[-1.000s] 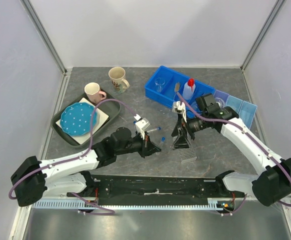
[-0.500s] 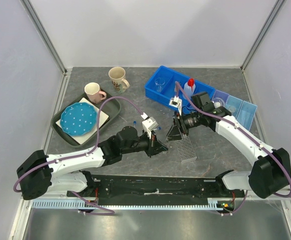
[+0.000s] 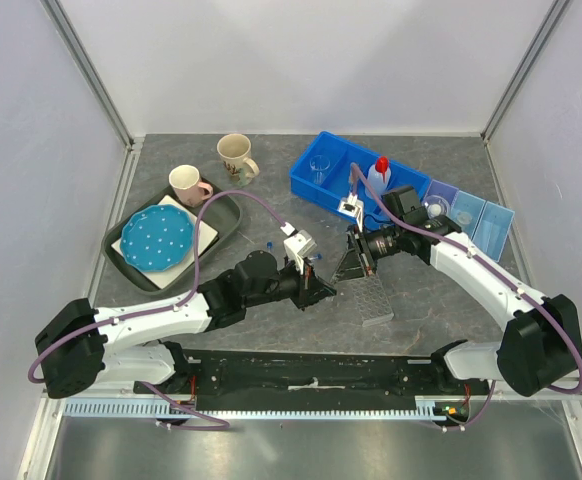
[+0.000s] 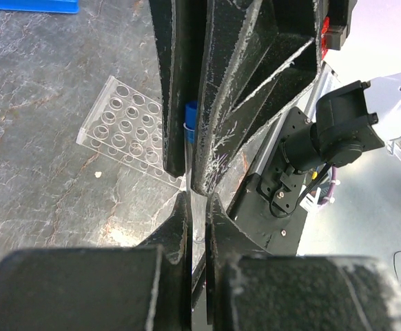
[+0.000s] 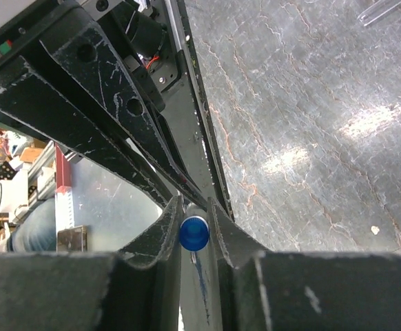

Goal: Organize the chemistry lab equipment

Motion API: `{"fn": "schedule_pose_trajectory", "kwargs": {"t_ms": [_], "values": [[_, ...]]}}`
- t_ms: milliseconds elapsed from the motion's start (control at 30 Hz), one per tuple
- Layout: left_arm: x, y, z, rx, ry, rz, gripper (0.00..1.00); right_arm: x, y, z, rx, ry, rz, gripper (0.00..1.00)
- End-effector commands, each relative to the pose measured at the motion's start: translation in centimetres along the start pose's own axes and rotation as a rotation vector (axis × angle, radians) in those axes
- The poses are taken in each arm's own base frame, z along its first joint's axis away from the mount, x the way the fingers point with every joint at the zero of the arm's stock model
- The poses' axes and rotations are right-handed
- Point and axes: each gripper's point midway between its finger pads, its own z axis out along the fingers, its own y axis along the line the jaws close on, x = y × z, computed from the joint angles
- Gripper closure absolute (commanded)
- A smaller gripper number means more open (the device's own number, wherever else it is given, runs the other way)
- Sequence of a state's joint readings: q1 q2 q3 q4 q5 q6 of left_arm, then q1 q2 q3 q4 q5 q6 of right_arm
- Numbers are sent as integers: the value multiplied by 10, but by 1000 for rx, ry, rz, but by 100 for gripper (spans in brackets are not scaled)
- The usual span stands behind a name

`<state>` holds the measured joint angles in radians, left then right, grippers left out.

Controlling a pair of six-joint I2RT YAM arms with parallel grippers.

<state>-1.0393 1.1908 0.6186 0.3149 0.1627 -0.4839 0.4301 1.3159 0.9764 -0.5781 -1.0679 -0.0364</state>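
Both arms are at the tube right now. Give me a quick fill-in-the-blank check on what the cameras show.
1. The left gripper and the right gripper both close on one tube, whose cap is ___.
2. The white squeeze bottle stands in the blue bin and has a ___ nozzle.
3. Also in the bin stands a small clear ___.
4. The clear tube rack lies flat on the grey ___.

Missing words: blue; red; beaker; table.

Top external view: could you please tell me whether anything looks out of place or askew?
What looks like a blue-capped tube sits loose, apart from the clear tube rack. The rack lies skewed, and its visible holes are empty.
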Motion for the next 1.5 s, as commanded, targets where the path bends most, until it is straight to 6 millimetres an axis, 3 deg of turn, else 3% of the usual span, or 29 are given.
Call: {"fn": "schedule_pose_trajectory", "kwargs": {"t_ms": [0,67,133,167,367,400,467,500,600,633,700,867,967,1200,1467], "values": [[-21,-5,4,-5,-54,44,98,-5,7,1,-37,-12,-27,83],[-18,-3,3,-9,-48,35,90,-8,7,1,-30,-16,-40,89],[-17,-3,1,-11,-44,27,67,-11,4,-2,-9,-26,-58,90],[-15,-2,-1,-19,-40,21,51,-13,0,-3,14,-29,-64,90],[-8,-4,-25,-12,-13,62,24,-30,-34,-28,207,-85,-179,90],[-1,5,-32,-61,20,68,21,-32,-44,-35,271,-92,-196,90],[-10,12,-47,-127,9,99,13,-34,-57,-42,356,-89,-263,90],[1,29,-59,-212,68,102,10,-36,-61,-46,391,-93,-293,90],[-21,46,-88,-342,88,135,5,-38,-82,-58,532,-117,-382,90],[-31,57,-97,-388,85,154,4,-29,-92,-60,574,-110,-383,89],[-50,65,-114,-446,77,178,3,-33,-95,-62,603,-142,-436,89],[-64,117,-154,-685,99,261,0,-14,-105,-51,591,-119,-469,89],[-61,138,-162,-786,106,277,0,-7,-109,-46,585,-107,-481,89],[-48,145,-158,-789,110,258,0,5,-117,-34,563,-66,-493,88],[-53,137,-165,-766,48,263,0,18,-124,-26,556,-25,-493,87]]}}
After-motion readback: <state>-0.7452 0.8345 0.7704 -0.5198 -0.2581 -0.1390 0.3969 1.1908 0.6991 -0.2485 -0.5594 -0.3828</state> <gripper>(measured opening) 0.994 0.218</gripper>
